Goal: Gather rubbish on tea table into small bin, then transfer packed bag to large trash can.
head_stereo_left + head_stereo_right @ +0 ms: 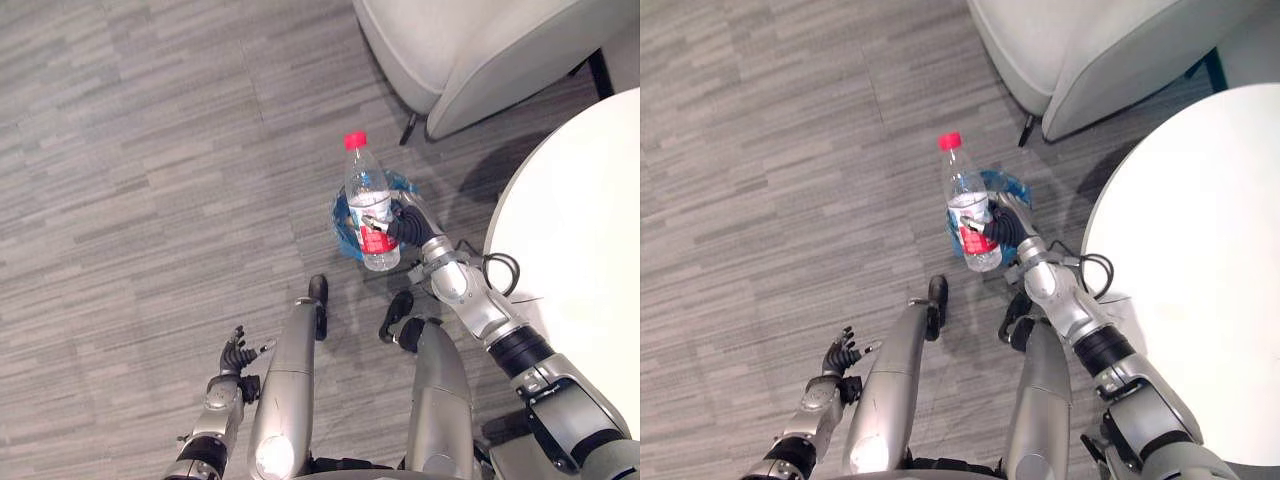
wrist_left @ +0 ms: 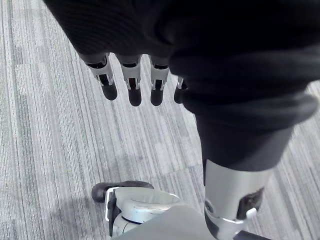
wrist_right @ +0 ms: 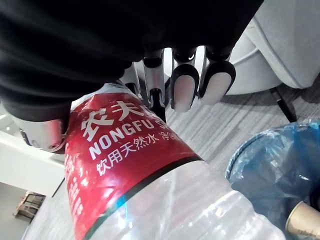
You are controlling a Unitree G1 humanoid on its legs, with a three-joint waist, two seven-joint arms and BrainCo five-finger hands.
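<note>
While the right hand curls its fingers round the red-capped bottle above the blue-lined small bin, bare floor lies open to the left. The table and armchair stand close by, both cut off. The bottle hides part of the bin. The left hand hangs low, fingers loosely spread.

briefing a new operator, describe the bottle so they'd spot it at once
Beside the round white table, a small bin with a blue bag stands on the grey floor. At the bin the right hand grips a clear plastic bottle, set apart by its red cap and red label.
</note>
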